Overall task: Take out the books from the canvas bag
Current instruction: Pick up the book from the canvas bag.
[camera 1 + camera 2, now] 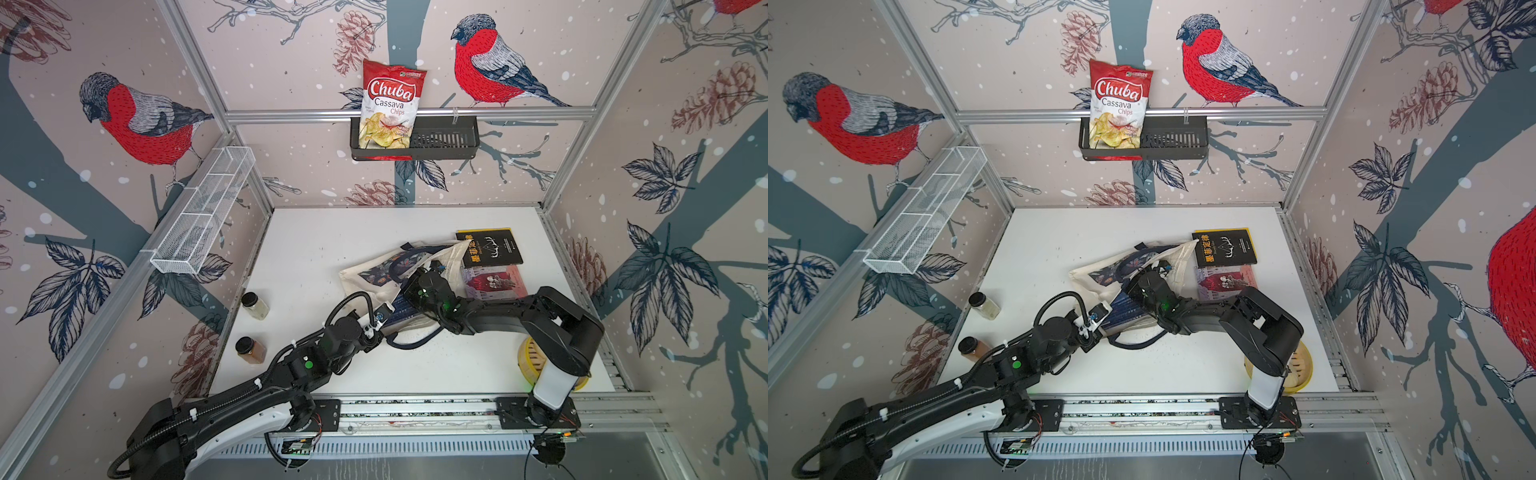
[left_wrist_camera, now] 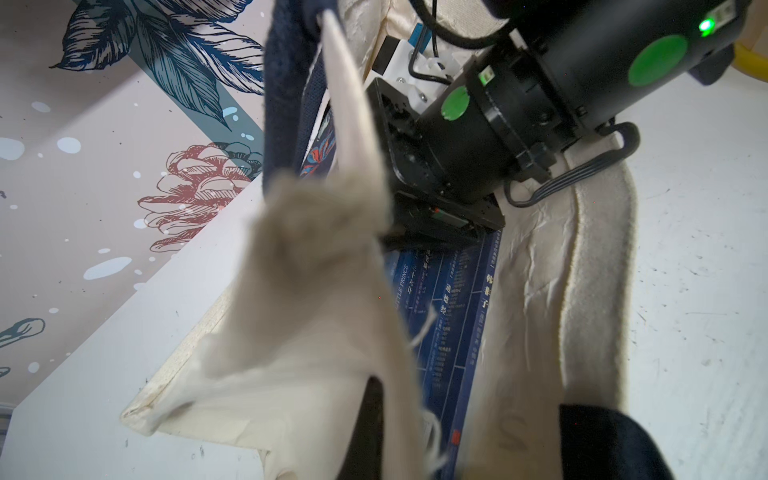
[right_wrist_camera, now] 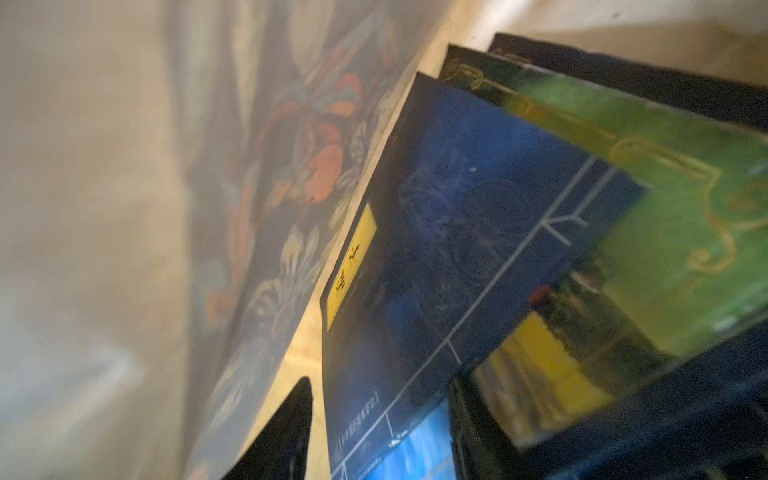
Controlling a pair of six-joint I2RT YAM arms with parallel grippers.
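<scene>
Position of the remaining books relative to the right gripper (image 1: 430, 272) governs the next move.

**Bag.** The cream canvas tote bag with the dark blue floral print (image 1: 357, 286) lies on its side near the middle of the white table (image 1: 332, 237). Its mouth is turned toward the robot's right.

**Left gripper.** The left gripper (image 1: 379, 319) is clamped on the bag's upper cloth layer at the near corner of the mouth. It lifts that layer clear of the contents.

**Right gripper.** The right gripper is inside the mouth, under the raised cloth. The right wrist view shows one dark finger (image 3: 286, 432) just beside the edge of the top book. Whether the jaws are gripping anything cannot be told.

**Books.**
- A stack of thin navy paperbacks (image 2: 449, 316) lies flat inside the bag, on the lower cloth layer and directly beneath the right gripper.
- Deeper in the bag, a green cover (image 3: 648, 216) shows beyond the navy one.
- A black paperback with yellow lettering (image 1: 490, 247) and a pink-red paperback (image 1: 496, 282) lie on the table just beyond the mouth, outside the bag.

**Assessment.**
- The long edges of the stack appear to run roughly in line with the right forearm's reach.
- A straight pull back toward the robot's right should therefore slide a book out lengthwise.
- The right arm is the nearer and the only free one.
- The removal is judged to be partly done.
</scene>
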